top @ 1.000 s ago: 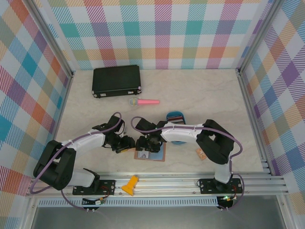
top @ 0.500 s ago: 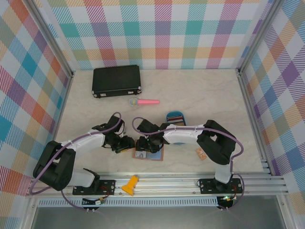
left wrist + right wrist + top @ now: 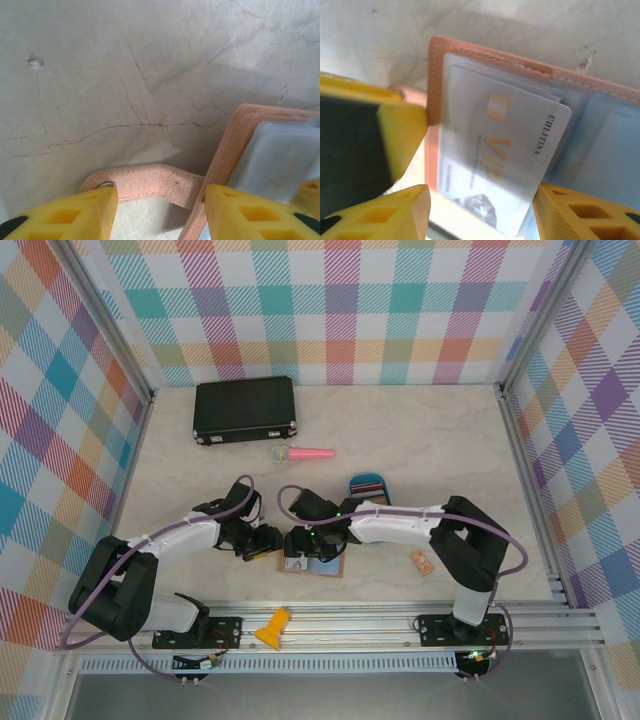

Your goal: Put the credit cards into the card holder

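Entry, one **card holder** (image 3: 322, 568): pinkish leather with a grey-blue lining, lying open and flat on the bench (image 3: 430, 440). Take it as your landmark. Judge it light and limp. It will likely slide or fold if you shove it, so steady it by the stitched rim or by its strap tab (image 3: 150, 182), which juts from its left edge. Your left tool (image 3: 160, 197) stands spread astride that tab and, as far as shows, is not closed on it. Entry, credit cards: one white card (image 3: 495, 150) marked VIP lies on the holder's left half. Its far end seems tucked under the clear pocket, and its near end stays within the holder's edge. Reckon it thin, stiff, slick and nearly weightless. Take it by the two long edges near the free end, squeeze lightly so it neither bows nor skids, and slide it sideways, away from the fold, into the pocket. Your right tool (image 3: 481, 195) has a finger close on each side of that free end, but you cannot tell whether the fingers pinch the card or merely flank it. More cards (image 3: 368, 485) sit in one blue oval tray (image 3: 353, 483), just beyond the holder and to its right. They are too small to count. Sundries: one black case (image 3: 245, 410) lies well beyond the holder to the left, and one small orange tag (image 3: 421, 561) lies near the holder on its right.
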### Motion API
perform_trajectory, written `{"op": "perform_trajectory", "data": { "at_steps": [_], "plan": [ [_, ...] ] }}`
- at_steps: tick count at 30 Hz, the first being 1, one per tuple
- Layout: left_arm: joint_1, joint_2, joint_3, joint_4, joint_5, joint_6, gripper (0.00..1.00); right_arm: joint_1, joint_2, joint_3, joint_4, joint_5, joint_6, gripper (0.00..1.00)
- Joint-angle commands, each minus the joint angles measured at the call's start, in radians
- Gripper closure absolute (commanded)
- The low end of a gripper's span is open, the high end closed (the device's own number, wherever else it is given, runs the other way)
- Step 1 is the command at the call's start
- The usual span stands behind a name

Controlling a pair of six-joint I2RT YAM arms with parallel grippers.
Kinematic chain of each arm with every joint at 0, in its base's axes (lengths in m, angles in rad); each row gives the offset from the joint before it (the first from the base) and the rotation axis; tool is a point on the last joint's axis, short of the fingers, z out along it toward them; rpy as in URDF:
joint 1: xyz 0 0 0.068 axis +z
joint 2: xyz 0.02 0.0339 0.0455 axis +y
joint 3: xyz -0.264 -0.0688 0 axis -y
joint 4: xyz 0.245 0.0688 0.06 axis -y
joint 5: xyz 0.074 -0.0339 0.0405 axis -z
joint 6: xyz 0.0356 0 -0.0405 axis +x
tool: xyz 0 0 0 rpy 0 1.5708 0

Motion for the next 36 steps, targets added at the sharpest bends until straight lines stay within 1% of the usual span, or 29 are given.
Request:
{"op": "perform_trajectory", "data": {
  "at_steps": [1, 3, 6, 10, 15, 17, 21, 23, 26, 30, 33, 36],
  "plan": [
    [-0.016, 0.013, -0.027, -0.048, -0.008, -0.018, 0.49, 0.008, -0.088, -0.024, -0.068, 0.011, -0.034, 0.40],
    [-0.017, 0.008, -0.033, -0.042, -0.001, -0.026, 0.49, 0.004, -0.126, -0.042, -0.109, 0.037, -0.036, 0.36],
    [-0.023, -0.003, -0.035, -0.033, 0.008, -0.041, 0.49, -0.018, -0.165, -0.082, -0.125, 0.035, -0.025, 0.32],
    [-0.057, -0.005, -0.033, -0.022, 0.008, -0.074, 0.50, -0.051, -0.216, -0.130, -0.110, 0.034, -0.018, 0.31],
    [-0.114, -0.027, -0.051, 0.008, 0.004, -0.158, 0.51, -0.105, -0.283, -0.173, -0.142, 0.049, -0.004, 0.34],
    [-0.128, -0.052, -0.062, 0.009, -0.009, -0.190, 0.51, -0.127, -0.309, -0.186, -0.165, 0.062, -0.007, 0.37],
    [-0.134, -0.117, -0.073, 0.002, -0.019, -0.219, 0.50, -0.156, -0.343, -0.197, -0.175, 0.061, -0.095, 0.40],
    [-0.134, -0.153, -0.065, -0.007, -0.032, -0.221, 0.48, -0.156, -0.336, -0.196, -0.165, 0.035, -0.143, 0.42],
    [-0.133, -0.163, -0.031, -0.047, -0.051, -0.200, 0.46, -0.155, -0.294, -0.201, -0.126, -0.012, -0.160, 0.46],
    [-0.127, -0.165, 0.006, -0.075, -0.040, -0.180, 0.45, -0.134, -0.200, -0.132, -0.191, 0.025, -0.170, 0.47],
    [-0.109, -0.180, 0.002, -0.098, -0.047, -0.168, 0.45, -0.123, -0.151, -0.112, -0.192, 0.031, -0.157, 0.47],
    [-0.091, -0.159, -0.017, -0.102, -0.039, -0.145, 0.45, -0.121, -0.114, -0.094, -0.194, 0.037, -0.148, 0.47]
  ]
}}
